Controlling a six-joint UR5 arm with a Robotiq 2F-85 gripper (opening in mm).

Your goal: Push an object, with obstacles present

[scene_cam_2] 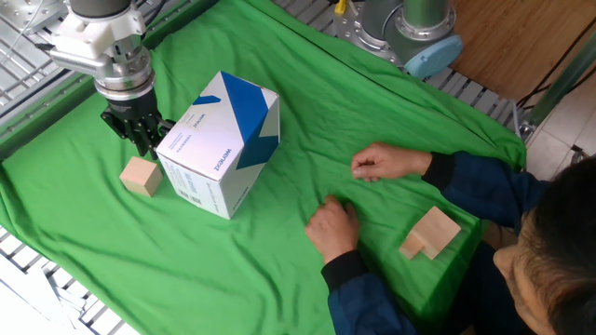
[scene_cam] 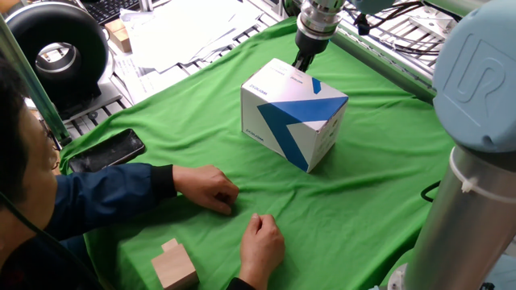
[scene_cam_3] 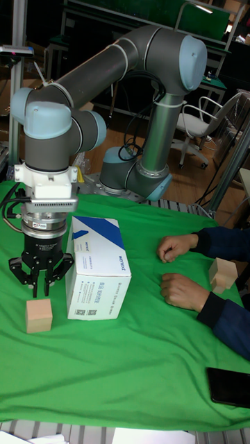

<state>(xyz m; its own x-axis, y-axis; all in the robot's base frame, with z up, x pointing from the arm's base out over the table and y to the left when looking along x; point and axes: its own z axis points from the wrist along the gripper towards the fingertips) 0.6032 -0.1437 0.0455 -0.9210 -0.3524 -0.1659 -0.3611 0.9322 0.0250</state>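
Note:
The object, a small light-wood cube [scene_cam_2: 141,176] [scene_cam_3: 39,316], lies on the green cloth to the left of the obstacle, a large white box with blue graphics [scene_cam_2: 219,141] [scene_cam_3: 97,276] [scene_cam: 294,113]. My gripper [scene_cam_2: 140,141] [scene_cam_3: 43,283] [scene_cam: 300,63] points straight down just behind the cube, close to the box's side. Its fingers are shut with nothing between them. In the one fixed view the box hides the cube.
A person sits at the table with both hands [scene_cam_2: 382,161] [scene_cam_2: 332,228] resting on the cloth. A stepped pale wooden block [scene_cam_2: 428,233] [scene_cam: 173,264] lies near them. A black phone [scene_cam: 107,151] [scene_cam_3: 229,386] sits at the cloth's edge. The arm's base [scene_cam_2: 410,28] stands at the far side.

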